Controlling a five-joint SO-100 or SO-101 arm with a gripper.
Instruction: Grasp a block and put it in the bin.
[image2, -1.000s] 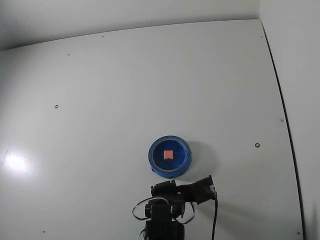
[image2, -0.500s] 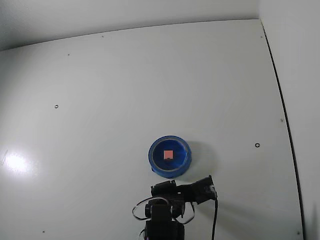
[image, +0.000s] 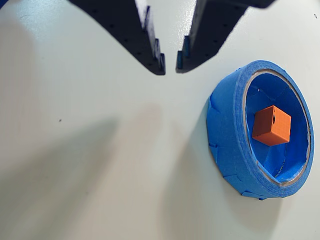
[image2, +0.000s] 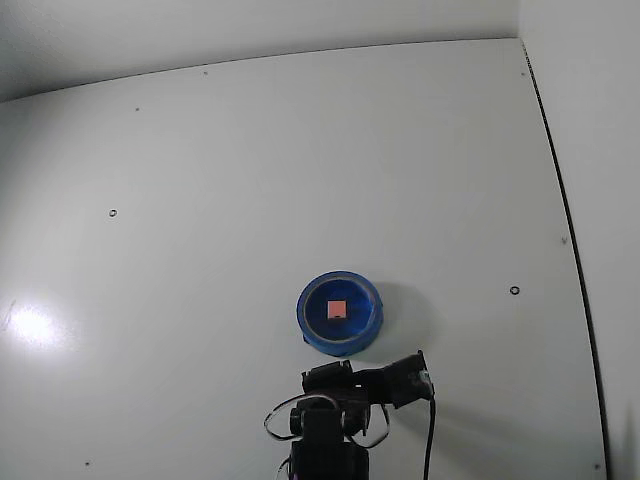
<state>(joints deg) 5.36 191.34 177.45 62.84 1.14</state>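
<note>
The block (image: 271, 125) is a small orange-red cube lying inside the bin (image: 226, 131), a round blue container with a thick rim. In the wrist view my gripper (image: 170, 63) enters from the top edge, up and left of the bin and apart from it. Its dark jaws hold nothing and leave a narrow gap at the tips. In the fixed view the block (image2: 338, 309) sits in the middle of the bin (image2: 306, 316), and my arm (image2: 340, 400) stands just below it at the bottom edge.
The white table (image2: 300, 150) spreads around the bin, with a few small dark holes in it. A dark seam (image2: 565, 230) runs down the right side. A cable (image2: 430, 430) hangs beside the arm.
</note>
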